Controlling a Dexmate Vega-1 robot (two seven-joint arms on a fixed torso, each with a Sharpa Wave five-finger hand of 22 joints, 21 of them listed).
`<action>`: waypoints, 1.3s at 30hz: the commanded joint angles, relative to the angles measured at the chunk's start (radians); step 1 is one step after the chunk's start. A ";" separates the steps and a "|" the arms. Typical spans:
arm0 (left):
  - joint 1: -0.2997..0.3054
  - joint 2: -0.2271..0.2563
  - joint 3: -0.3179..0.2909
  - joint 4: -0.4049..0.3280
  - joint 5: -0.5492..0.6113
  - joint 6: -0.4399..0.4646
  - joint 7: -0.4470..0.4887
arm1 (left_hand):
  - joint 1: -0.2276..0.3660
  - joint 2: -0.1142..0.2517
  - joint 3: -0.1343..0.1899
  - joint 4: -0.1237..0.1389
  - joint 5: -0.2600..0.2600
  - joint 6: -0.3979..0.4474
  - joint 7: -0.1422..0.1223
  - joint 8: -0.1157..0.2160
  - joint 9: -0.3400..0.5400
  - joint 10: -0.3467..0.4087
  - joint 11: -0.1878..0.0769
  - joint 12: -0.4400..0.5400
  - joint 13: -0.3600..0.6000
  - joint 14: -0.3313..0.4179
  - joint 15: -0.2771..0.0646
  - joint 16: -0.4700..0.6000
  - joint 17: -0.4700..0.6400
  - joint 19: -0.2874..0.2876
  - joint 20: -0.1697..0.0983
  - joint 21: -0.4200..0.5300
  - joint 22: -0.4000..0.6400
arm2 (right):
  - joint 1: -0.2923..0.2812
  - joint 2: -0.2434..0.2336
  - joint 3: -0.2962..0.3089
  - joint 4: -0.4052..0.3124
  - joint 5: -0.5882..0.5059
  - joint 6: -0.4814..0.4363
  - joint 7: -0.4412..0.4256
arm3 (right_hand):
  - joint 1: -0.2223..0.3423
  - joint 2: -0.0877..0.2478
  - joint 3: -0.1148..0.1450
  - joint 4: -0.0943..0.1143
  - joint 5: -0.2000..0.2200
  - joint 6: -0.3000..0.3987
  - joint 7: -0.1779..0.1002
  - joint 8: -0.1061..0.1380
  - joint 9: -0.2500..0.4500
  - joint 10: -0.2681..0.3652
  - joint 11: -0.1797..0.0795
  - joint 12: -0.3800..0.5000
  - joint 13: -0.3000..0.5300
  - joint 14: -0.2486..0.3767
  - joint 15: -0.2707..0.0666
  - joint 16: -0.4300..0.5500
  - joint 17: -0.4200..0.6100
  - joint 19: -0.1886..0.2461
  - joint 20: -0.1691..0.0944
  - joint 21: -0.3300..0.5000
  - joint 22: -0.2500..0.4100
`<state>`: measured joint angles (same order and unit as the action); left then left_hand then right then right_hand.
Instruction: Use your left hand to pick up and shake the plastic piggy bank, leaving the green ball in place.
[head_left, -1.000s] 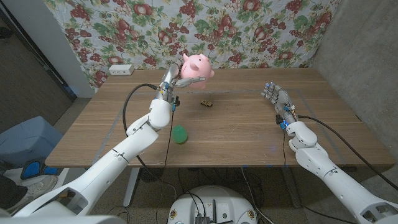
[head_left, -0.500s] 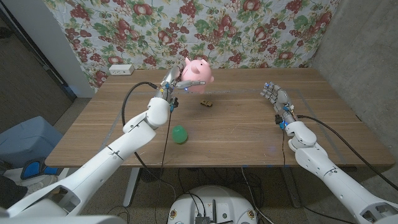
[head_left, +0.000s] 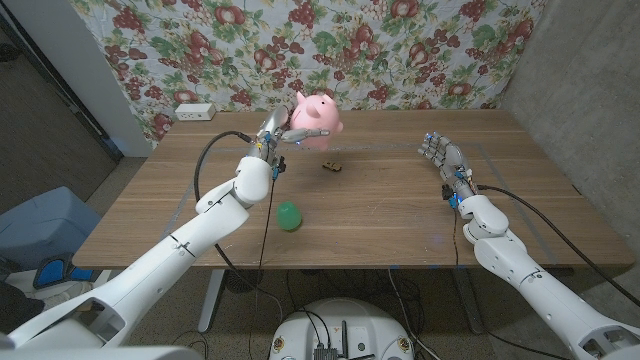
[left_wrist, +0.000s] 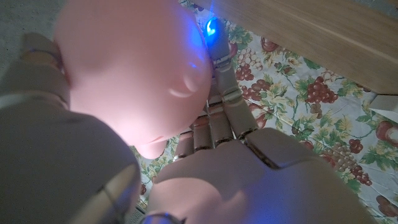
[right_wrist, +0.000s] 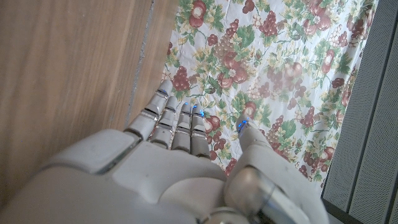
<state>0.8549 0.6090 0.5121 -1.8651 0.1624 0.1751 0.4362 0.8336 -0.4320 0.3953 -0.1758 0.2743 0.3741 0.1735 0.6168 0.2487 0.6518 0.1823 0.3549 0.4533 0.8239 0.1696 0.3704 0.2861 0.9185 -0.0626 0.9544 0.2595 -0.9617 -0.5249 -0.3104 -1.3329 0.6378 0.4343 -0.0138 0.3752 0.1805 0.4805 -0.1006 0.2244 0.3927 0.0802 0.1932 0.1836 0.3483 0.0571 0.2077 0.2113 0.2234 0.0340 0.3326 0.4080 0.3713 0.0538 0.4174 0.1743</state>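
Observation:
My left hand (head_left: 281, 133) holds the pink plastic piggy bank (head_left: 316, 118) up in the air above the far middle of the wooden table (head_left: 390, 210). In the left wrist view the pink piggy bank (left_wrist: 130, 68) sits close against my left hand (left_wrist: 230, 155), whose fingers (left_wrist: 219, 59) wrap along its side. The green ball (head_left: 289, 216) lies on the table nearer the front, below and apart from the raised hand. My right hand (head_left: 443, 156) stands at the table's right side with fingers apart and nothing in it; the right wrist view shows the right hand (right_wrist: 180, 168) empty too.
A small dark object (head_left: 332, 166) lies on the table under the piggy bank. A white power strip (head_left: 194, 111) sits at the far left corner. A floral cloth (head_left: 330, 45) hangs behind the table. A blue bin (head_left: 45, 230) stands on the floor at the left.
The left hand holds the piggy bank in about the same place as one second ago. The ball and the right hand have stayed put.

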 joint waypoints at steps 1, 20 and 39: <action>0.025 -0.069 -0.020 0.106 0.030 -0.230 0.192 | 0.489 0.489 0.013 0.002 0.005 0.439 -0.218 0.027 0.006 0.359 -0.354 -0.001 0.006 0.355 -0.411 0.004 0.003 -0.071 -0.130 0.008 -0.002 | 0.002 0.002 0.000 0.005 0.003 0.000 0.003 | -0.005 -0.004 0.007 -0.002 0.000 0.006 -0.002 0.002 0.006 0.004 0.004 0.004 0.002 0.009 0.000 -0.003 0.003 0.004 -0.004 -0.004 0.005; 0.035 -0.203 -0.066 0.258 0.122 -0.528 0.436 | 0.486 0.487 0.013 0.002 0.007 0.440 -0.225 0.027 0.009 0.362 -0.356 -0.010 0.014 0.354 -0.411 0.001 0.005 -0.084 -0.130 0.031 -0.013 | 0.013 0.002 -0.003 0.019 0.006 -0.002 0.015 | -0.005 -0.004 0.007 -0.003 0.000 0.006 -0.003 0.002 0.005 0.004 0.003 0.004 0.002 0.009 0.000 -0.004 0.003 0.005 -0.004 -0.008 0.005; 0.043 -0.202 -0.078 0.231 0.133 -0.476 0.376 | 0.484 0.486 0.014 0.001 0.009 0.439 -0.227 0.026 0.010 0.365 -0.359 -0.017 0.019 0.353 -0.411 -0.002 0.005 -0.094 -0.129 0.051 -0.022 | 0.009 0.005 0.000 0.020 0.011 -0.001 0.012 | -0.005 -0.004 0.007 -0.003 0.000 0.006 -0.004 0.002 0.005 0.003 0.004 0.004 0.002 0.008 0.001 -0.005 0.003 0.007 -0.004 -0.011 0.005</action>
<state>0.8913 0.4072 0.4410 -1.6118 0.2890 -0.3422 0.8503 0.8320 -0.4304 0.3955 -0.1760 0.2786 0.3741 0.1735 0.6168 0.2487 0.6518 0.1820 0.3428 0.4678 0.8239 0.1696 0.3639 0.2888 0.9039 -0.0480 0.9994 0.2366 -0.9514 -0.5222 -0.3120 -1.3155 0.6448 0.4321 -0.0025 0.3752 0.1805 0.4804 -0.1006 0.2244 0.3927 0.0801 0.1932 0.1836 0.3482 0.0571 0.2077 0.2112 0.2234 0.0340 0.3279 0.4082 0.3712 0.0537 0.4063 0.1742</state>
